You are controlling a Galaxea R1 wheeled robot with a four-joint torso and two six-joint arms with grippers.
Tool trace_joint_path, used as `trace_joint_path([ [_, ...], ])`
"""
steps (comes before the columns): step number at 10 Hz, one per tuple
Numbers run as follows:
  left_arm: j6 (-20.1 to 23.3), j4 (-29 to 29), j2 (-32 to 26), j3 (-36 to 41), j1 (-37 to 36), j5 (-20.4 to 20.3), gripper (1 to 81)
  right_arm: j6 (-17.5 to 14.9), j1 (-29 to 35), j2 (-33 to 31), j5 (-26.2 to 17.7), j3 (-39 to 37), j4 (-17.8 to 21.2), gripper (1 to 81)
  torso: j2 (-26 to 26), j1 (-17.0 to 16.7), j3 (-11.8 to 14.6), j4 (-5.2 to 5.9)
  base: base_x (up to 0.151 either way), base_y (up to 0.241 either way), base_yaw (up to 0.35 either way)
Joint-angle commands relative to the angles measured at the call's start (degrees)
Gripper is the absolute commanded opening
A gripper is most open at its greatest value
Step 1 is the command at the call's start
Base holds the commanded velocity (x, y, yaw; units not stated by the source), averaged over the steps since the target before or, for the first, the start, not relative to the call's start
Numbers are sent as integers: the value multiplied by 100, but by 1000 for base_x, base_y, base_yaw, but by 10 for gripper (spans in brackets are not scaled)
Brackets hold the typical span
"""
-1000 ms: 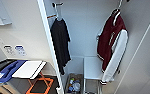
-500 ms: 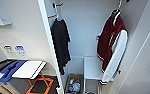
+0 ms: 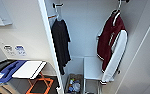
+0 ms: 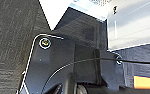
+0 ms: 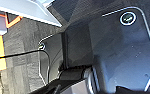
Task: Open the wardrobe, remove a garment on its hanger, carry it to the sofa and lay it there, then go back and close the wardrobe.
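Observation:
The wardrobe (image 3: 91, 32) stands open, its white inside facing me, with one door edge (image 3: 49, 47) on the left and the other door (image 3: 143, 65) swung out on the right. The garment (image 3: 111, 42), maroon with white sleeves, hangs at the right side of the inside. Its hanger (image 3: 118, 8) hooks onto a peg near the top. In the wrist views my left gripper (image 4: 74, 86) and right gripper (image 5: 73, 77) show as dark shapes low over dark carpet.
A long black garment (image 3: 61, 42) hangs on a black peg (image 3: 57, 4) at the wardrobe's left side. A basket of small items (image 3: 73, 85) and a white box (image 3: 92, 67) sit on its floor. Left of the wardrobe stand a white folding table (image 3: 28, 69) with orange legs and a blue object (image 3: 6, 72).

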Motion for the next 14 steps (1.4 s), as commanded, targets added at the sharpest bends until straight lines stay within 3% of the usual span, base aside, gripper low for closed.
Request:
trace_joint_path([
  [1, -62, -38, -31, -10, -580, 214, 811, 2, 49, 166, -199, -150, -408, 811, 0, 0, 0, 0, 0, 0, 0],
  [6, -449, -214, 444, -458, -1380, 91, 811, 20, 164, 387, -217, -220, -417, 811, -2, -2, 2, 0, 0, 0, 0],
  [11, -440, -196, 761, -493, -2039, 161, 811, 20, 234, 448, -226, -220, -382, 811, -2, -2, 0, 0, 0, 0, 0],
  [14, -396, -117, 1024, -1002, -2312, 372, 811, 20, 287, 475, -226, -220, -390, 811, -2, -2, 0, 0, 0, 0, 0],
])
